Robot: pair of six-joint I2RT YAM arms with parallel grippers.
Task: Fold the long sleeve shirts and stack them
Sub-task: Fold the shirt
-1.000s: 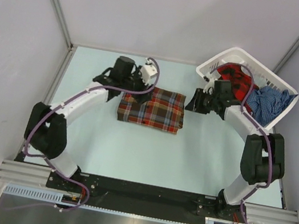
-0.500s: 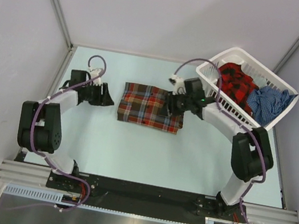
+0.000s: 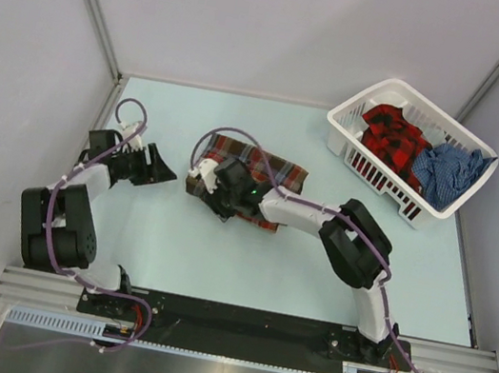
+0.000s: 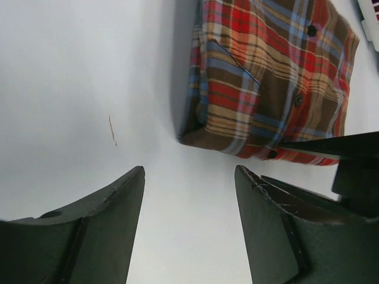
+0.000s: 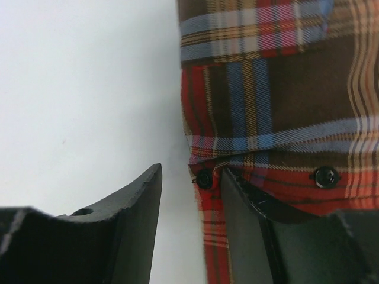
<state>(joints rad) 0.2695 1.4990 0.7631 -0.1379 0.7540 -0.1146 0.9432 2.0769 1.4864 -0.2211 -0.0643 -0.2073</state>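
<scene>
The brown/red-orange/light-blue plaid shirt (image 3: 271,165) lies folded on the table's middle. It also shows in the left wrist view (image 4: 266,77) and the right wrist view (image 5: 278,89). My right gripper (image 3: 204,185) reaches across it to its near left corner. In the right wrist view the gripper (image 5: 190,169) is open, with one finger (image 5: 249,219) over the shirt's buttoned edge and the other over bare table. My left gripper (image 3: 157,171) is open and empty above the table, left of the shirt and apart from it (image 4: 189,168). The red-and-black shirt (image 3: 392,134) and the blue checked shirt (image 3: 447,171) lie bunched in the basket.
The white plastic laundry basket (image 3: 374,94) stands at the back right corner. Grey walls with metal posts close the back and both sides. The right arm's link (image 3: 298,213) lies low along the shirt's near edge. The right gripper's dark body (image 4: 355,160) shows in the left wrist view.
My right arm has swung from the basket side across the shirt to its near left corner. My left arm has pulled back to the left. The folded shirt has turned slightly.
</scene>
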